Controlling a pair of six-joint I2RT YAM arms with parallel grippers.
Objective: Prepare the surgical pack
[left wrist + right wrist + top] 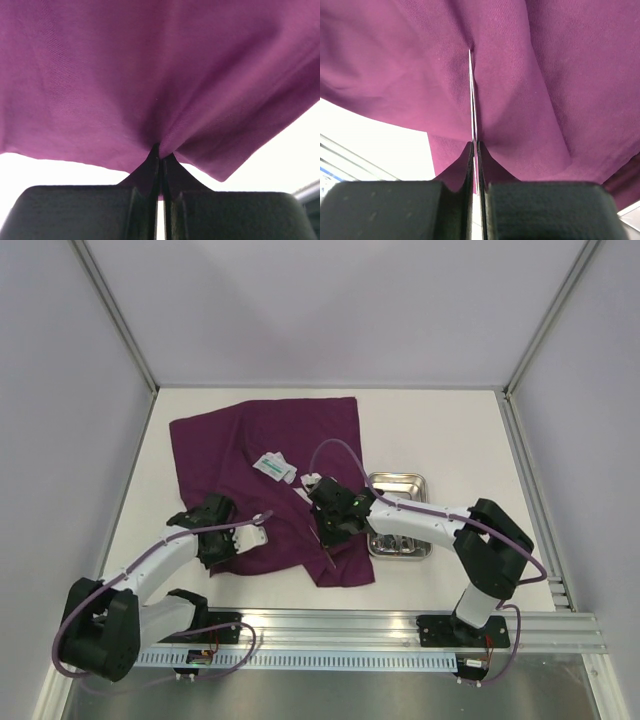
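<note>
From above we see the purple cloth (255, 440) spread left of centre on the table (450, 440), with small packets (274, 468) on it and the steel tray (398, 480) just beside its right edge. Only the wrist views reveal the grips. The left gripper (159, 156) pinches a cloth fold between pressed-together fingers. The right gripper (474, 147) pinches a thin metal instrument that runs up from its tips.

A rumpled deep-purple cloth (250, 440) lies spread across the white counter (450, 430), small white packets (273, 467) resting on it, a shiny rectangular steel tray (398, 515) just beside its right edge.
</note>
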